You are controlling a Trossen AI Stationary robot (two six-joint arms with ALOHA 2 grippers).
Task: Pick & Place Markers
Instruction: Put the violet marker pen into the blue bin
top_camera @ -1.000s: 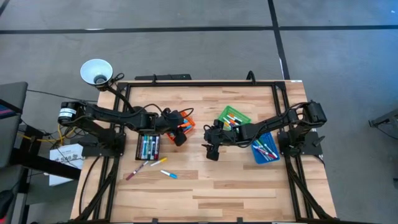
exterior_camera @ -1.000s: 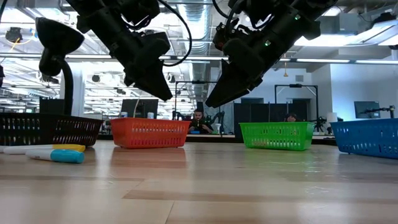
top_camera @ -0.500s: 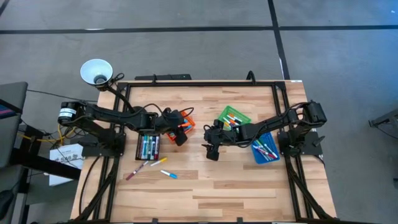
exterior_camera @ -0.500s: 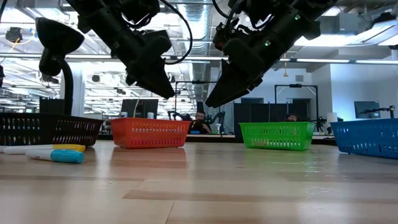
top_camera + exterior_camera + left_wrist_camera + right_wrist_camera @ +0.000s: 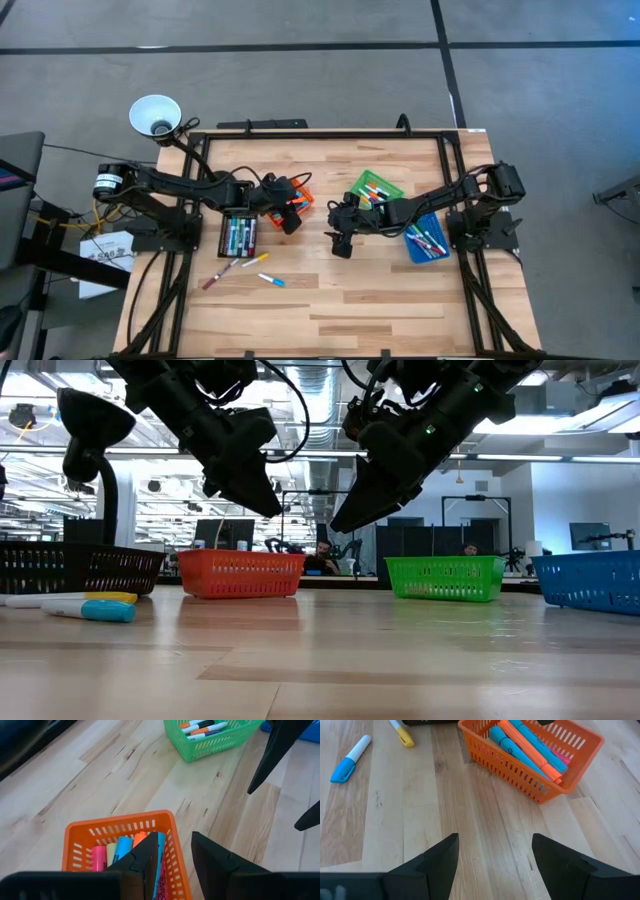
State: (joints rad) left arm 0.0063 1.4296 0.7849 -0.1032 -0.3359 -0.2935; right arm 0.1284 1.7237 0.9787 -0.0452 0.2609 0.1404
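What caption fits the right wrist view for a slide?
Open right gripper above bare wood, facing an orange bin of markers; two loose markers lie beyond.
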